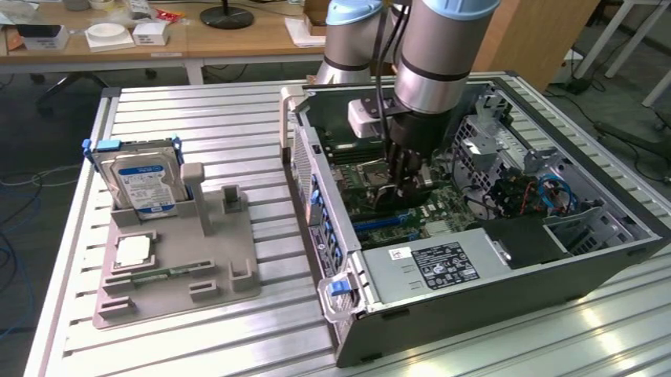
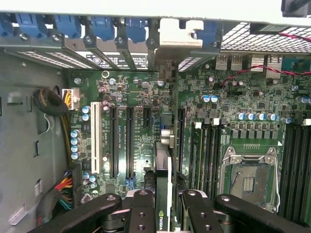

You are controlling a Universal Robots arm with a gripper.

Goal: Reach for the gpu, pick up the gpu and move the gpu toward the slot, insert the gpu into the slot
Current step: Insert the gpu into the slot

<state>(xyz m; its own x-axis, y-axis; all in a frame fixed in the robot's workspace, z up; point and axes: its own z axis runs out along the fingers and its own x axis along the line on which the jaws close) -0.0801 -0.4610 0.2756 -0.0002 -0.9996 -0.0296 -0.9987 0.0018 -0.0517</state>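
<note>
While above the motherboard (image 2: 146, 126), the gripper (image 2: 163, 201) (apparently) clasps the gpu (image 2: 163, 165).

The arm's dark wrist sits above the gripper (image 1: 404, 184) inside the case (image 1: 504, 298), and its fingers are visible. In the wrist view the gpu (image 2: 164, 194) runs edge-on, covering its slot; the NVIDIA print is readable.
</note>
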